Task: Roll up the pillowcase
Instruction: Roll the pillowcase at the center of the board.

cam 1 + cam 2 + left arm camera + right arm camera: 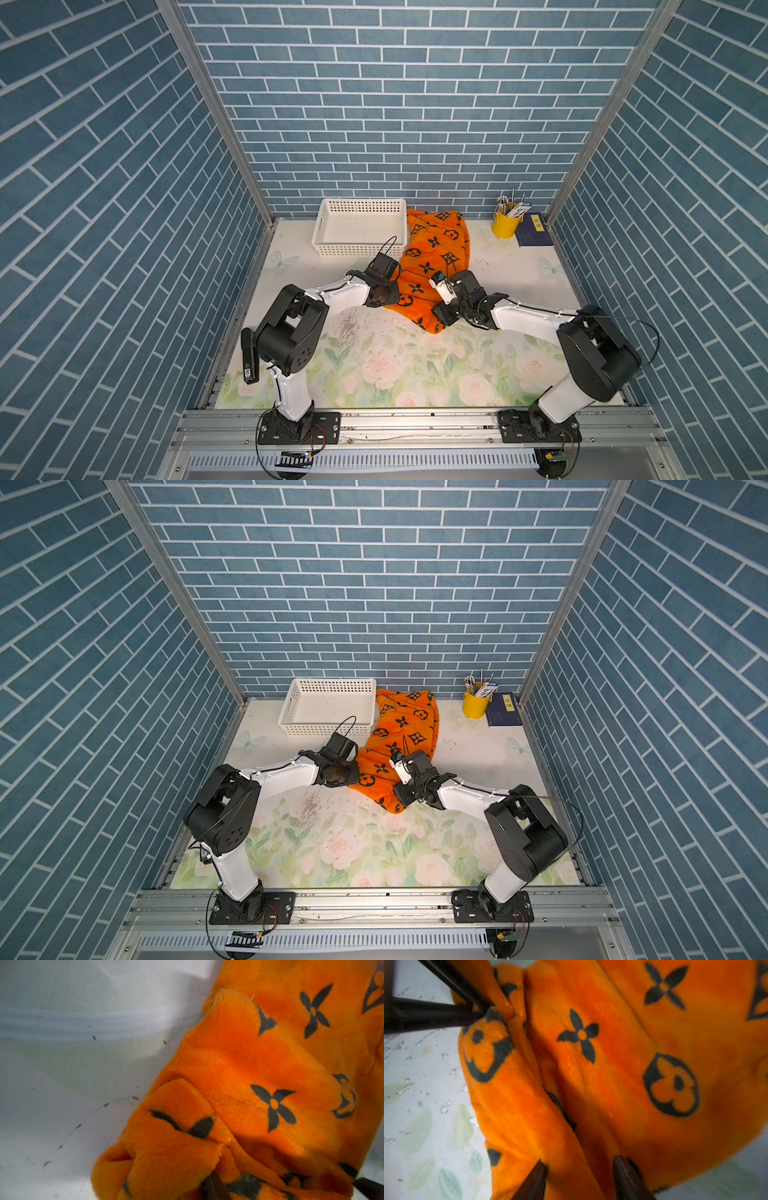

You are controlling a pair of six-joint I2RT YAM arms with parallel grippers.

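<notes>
Seeing bare table (519, 282) right of my pillowcase (436, 253), running near-to-far beside the basket (359, 226); left gripper (291, 1190) pinches its near edge, right gripper (579, 1178) straddles a fold, part-open.

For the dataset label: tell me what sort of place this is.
Probably a staged robot test booth: blue brick-pattern wall panels on aluminium frame posts, a floral-print tabletop, and two arms bolted to a metal rail.
</notes>
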